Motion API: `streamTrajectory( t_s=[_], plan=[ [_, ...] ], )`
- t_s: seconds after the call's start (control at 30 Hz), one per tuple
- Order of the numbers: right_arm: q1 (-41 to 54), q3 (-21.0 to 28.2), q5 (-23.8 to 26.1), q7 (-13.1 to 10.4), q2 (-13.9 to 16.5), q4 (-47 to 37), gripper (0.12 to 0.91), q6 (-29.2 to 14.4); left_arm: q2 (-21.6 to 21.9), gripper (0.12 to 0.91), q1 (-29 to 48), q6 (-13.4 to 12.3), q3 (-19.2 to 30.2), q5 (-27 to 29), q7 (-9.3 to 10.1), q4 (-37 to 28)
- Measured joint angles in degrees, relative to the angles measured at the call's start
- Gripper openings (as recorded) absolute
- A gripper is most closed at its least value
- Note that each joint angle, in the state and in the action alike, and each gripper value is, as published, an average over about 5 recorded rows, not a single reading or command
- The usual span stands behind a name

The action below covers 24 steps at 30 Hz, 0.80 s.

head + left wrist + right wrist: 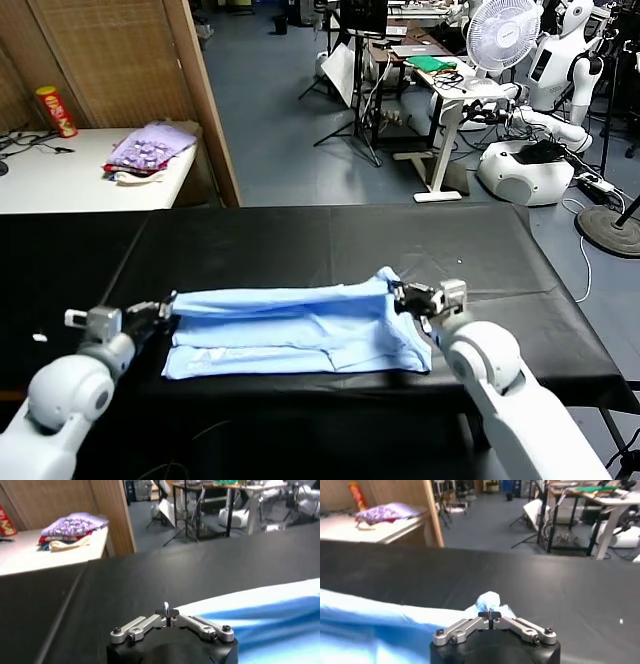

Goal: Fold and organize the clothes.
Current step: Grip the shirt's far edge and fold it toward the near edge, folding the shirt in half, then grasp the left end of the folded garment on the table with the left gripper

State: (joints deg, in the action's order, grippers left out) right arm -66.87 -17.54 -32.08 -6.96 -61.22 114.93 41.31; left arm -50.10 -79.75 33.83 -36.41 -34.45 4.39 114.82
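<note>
On the black table (300, 240) you see one blue shirt (300, 330), folded into a long band between two grippers: left gripper (166, 308) and right gripper (404, 297) each pinch an end, jaws closed.

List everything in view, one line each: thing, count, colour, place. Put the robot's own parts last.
T-shirt: one, pale blue, partly folded into a long band across the black table, near the front edge.
Table: one, covered in black cloth, directly before the robot.
Side table: one, white, far left.
Cloth pile: one, purple patterned, on the side table.
Can: one, red and yellow, upright on the side table.
Fan: one, white, far right.
Left gripper: one, shut on the T-shirt's left end.
Right gripper: one, shut on the T-shirt's right end.
</note>
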Motion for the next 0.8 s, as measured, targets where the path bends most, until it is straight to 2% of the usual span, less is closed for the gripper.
streamTrajectory(
  t_s=[0.1,0.17,0.4,0.47,0.53,0.63,0.8],
  plan=[
    [-1.18,-1.22,0.11,0.47,0.17,0.84,0.247,-0.52,-0.40,0.154,-2.29,0.24,-0.27,0.74,-0.04,0.85],
    [-1.35,-2.24,0.02,0.70,0.25,1.15,0.363,-1.20,-0.57,0.226,-3.36,0.52,-0.48,0.98,-0.06,1.49],
    [0.76,-3.24,2.03,-0.51,-1.21,-0.74,0.719,-5.22,-0.70,0.609,-4.50,1.59,-1.97,-1.35,0.12,4.15],
    [2.05,-2.58,3.53,-0.67,-2.08,-2.25,0.770,-6.22,-1.03,0.712,-3.76,2.06,-2.07,-2.63,0.57,4.09],
    [3.56,-1.64,5.01,-0.61,-3.10,-4.38,0.791,-7.11,-1.61,0.770,-2.55,2.53,-1.81,-4.36,1.30,3.51],
    [5.68,-0.28,6.41,-0.42,-4.44,-7.89,0.797,-8.04,-2.68,0.793,-0.06,2.81,-0.88,-7.04,2.14,1.83],
    [8.59,0.71,6.99,-0.14,-6.22,-13.25,0.797,-8.65,-5.02,0.798,3.84,2.32,1.32,-7.90,2.07,-2.03]
  ],
)
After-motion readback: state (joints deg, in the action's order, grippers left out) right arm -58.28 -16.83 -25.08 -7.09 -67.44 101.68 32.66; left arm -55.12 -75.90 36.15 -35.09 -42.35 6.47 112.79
